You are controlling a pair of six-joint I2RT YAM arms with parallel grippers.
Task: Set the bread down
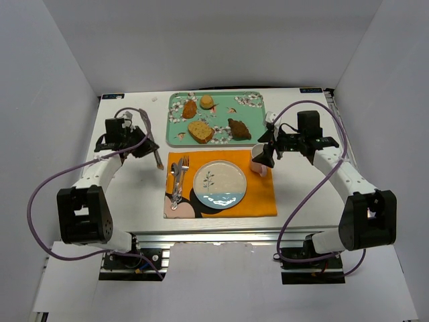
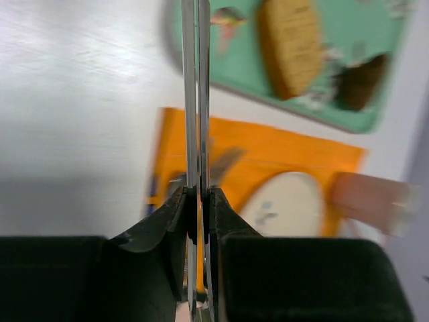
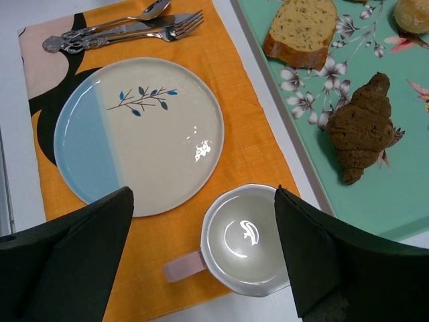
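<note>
Closest to me on the bench [image 1: 127, 201] lies an orange placemat [image 1: 258, 198]. A round plate [image 1: 220, 183], cream with a pale blue side and a leaf sprig, sits on its middle. A fork, knife and spoon [image 1: 177, 178] lie together on the mat's left part, just beside the plate.

At the mat's far right corner stands a pink mug [image 3: 248, 241], its handle towards the left in my right wrist view. My right claw [image 3: 202, 194] hangs above it with the fingers spread wide, one on each side of the mug's rim and gripping nothing.

My left claw [image 2: 198, 208] is out over bare bench to the left of the mat. It is pinching a pair of metal tongs [image 2: 194, 100], their two thin blades squeezed flat together between my fingers. From above, the tongs' tip points near and right, ending just beside the mat's far left corner.

Beyond the mat is a teal flowered tray [image 1: 251, 111]. The slice of bread [image 1: 200, 131] rests on its near part, left of centre, with a dark croissant [image 1: 238, 128] to its right. Farther back on the tray are an oblong brown loaf [image 1: 190, 109] and a small round roll [image 1: 206, 101].
</note>
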